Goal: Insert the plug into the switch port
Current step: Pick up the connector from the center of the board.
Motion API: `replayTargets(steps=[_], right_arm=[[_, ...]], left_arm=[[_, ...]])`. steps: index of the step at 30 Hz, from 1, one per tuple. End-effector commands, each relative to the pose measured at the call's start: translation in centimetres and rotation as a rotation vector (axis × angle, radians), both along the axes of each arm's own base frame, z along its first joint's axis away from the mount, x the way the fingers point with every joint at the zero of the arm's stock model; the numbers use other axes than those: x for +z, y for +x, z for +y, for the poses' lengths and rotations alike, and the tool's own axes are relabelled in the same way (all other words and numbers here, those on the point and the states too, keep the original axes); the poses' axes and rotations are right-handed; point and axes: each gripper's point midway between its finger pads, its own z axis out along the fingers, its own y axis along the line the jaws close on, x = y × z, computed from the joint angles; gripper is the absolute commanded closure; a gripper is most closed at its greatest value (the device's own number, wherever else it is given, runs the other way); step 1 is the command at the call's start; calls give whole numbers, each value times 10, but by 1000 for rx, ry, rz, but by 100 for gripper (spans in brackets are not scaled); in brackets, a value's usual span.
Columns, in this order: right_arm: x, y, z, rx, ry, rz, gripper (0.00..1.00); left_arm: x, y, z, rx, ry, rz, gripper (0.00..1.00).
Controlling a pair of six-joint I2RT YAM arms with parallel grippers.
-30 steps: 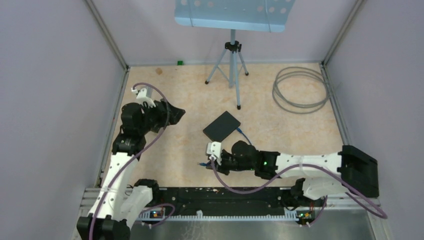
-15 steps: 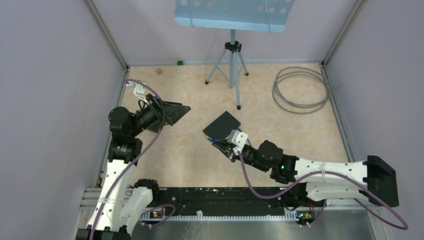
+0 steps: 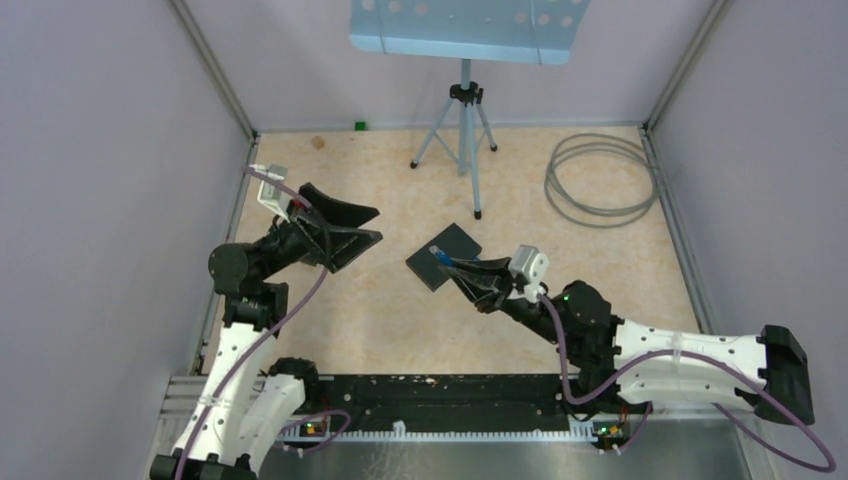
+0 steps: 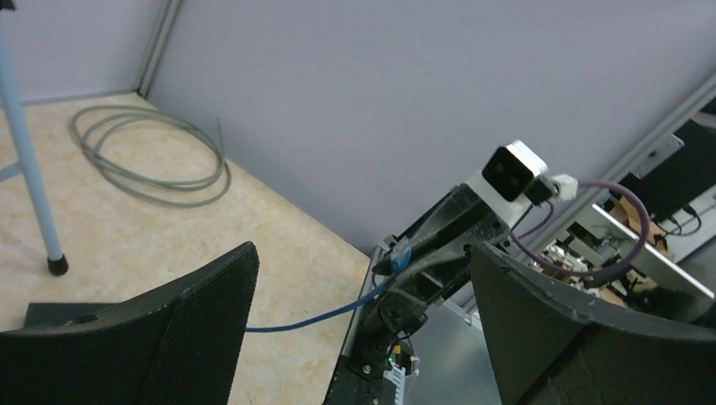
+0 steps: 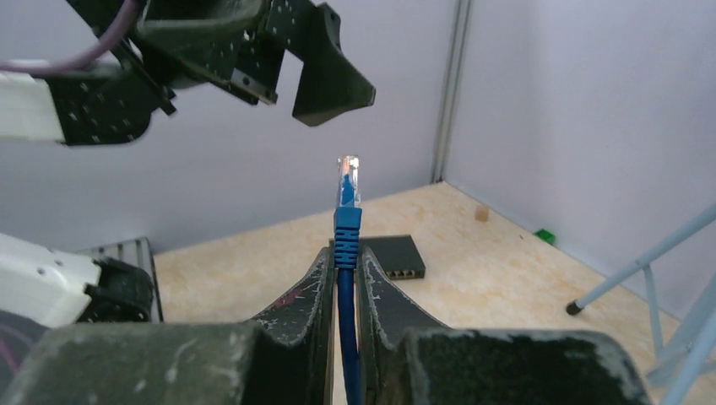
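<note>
The black switch [image 3: 450, 245] lies flat mid-table; in the right wrist view [image 5: 390, 253] another box's ports face the camera. My right gripper [image 3: 458, 267] is shut on the blue cable just behind the plug [image 3: 438, 254] and holds it in the air over the switch's near edge. In the right wrist view the plug [image 5: 347, 196] stands up out of the shut gripper [image 5: 344, 256], clear tip uppermost. My left gripper [image 3: 352, 226] is open and empty, raised left of the switch. In the left wrist view [image 4: 363, 325] it faces the right gripper and the plug [image 4: 400, 251].
A tripod stand [image 3: 462, 130] with a light-blue tray [image 3: 465, 25] stands behind the switch. A coiled grey cable [image 3: 600, 180] lies at the back right. A small green block [image 3: 359, 125] sits by the back wall. Walls close in both sides.
My right gripper has risen from near the table front and swung back over the switch with the plug. My left gripper has lifted and turned towards the right.
</note>
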Motion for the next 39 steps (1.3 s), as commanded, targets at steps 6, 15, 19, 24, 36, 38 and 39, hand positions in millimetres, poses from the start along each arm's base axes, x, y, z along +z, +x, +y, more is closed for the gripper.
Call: replayTargets(steps=[6,15,19,24,36,38,39], right_arm=[[75,-35,-25,158,322,-32,100],[82,-48,-26,221,321,-65,100],[78,-53,-24,248,290,-82,100],[71,-62,-22,289,253,-103,100],[56,-23,-24,-12,4,-432,100],[58,-15,-26,-82,-47,-515,100],[60,-11,-26,-115,-67,-557,100]], left_arm=[[27,-65,-20,-227,41,-426,2],[23,-87,-60,-356,26,-644,2],[25,-83,-67,-350,16,-670,2],[26,-83,-74,-383,20,-683,9],[28,-79,-75,-307,52,-652,2],[32,-75,-71,-248,51,-646,1],[34,-73,-69,-220,51,-644,1]])
